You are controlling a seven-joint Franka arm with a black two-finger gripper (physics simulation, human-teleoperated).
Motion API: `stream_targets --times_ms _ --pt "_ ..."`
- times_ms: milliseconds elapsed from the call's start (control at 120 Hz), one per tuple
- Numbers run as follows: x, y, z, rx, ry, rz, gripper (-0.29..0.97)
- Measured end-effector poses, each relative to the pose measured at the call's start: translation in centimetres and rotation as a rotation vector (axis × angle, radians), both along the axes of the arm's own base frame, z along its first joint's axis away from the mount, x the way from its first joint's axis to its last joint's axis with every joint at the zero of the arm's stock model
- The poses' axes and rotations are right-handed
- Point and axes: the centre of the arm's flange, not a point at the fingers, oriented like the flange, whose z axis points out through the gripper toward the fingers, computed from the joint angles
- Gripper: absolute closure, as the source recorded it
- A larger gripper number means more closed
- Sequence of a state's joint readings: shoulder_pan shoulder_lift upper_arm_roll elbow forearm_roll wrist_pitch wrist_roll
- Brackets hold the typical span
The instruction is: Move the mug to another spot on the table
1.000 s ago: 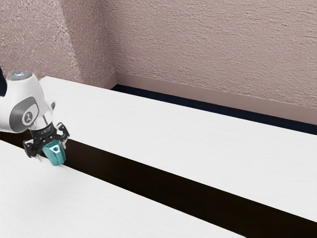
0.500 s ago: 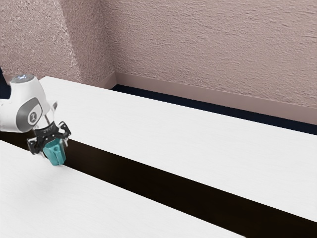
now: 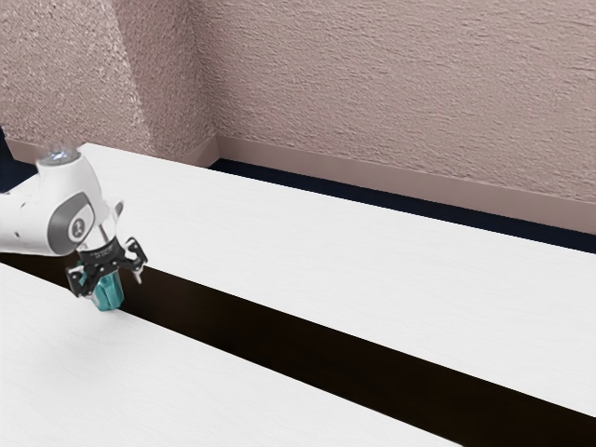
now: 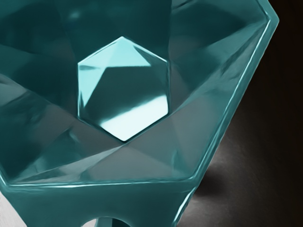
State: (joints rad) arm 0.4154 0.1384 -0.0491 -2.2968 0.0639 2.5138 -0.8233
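Note:
A small teal faceted mug [image 3: 108, 292] sits between the black fingers of my gripper [image 3: 107, 282], at the far edge of the near white table [image 3: 112, 382] in the exterior view's left. The gripper is open over the mug, its base at or just above the table edge. The wrist view looks straight down into the mug [image 4: 123, 90], with its hexagonal bottom and angular teal walls close under the hand.
A dark gap [image 3: 307, 349] runs diagonally between the near table and a second white table [image 3: 372, 251] behind it. A pinkish textured wall [image 3: 372, 84] with a baseboard stands at the back.
My hand has shifted slightly toward the exterior view's right over the mug, and the arm's wrist has swung the same way. The mug stays where it was, not held.

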Motion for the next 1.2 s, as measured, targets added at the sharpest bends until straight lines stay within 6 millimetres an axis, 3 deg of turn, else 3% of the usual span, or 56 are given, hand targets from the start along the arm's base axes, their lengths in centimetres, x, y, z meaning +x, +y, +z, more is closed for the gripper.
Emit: stream_targets --times_ms 258,583,1200 --pt "0.2 0.3 -1.6 -0.002 -0.006 -0.004 0.00" --pt "0.7 0.5 -1.8 0.005 -0.028 -0.007 0.02" --pt "0.7 0.4 -1.6 0.013 -0.032 -0.014 0.52"
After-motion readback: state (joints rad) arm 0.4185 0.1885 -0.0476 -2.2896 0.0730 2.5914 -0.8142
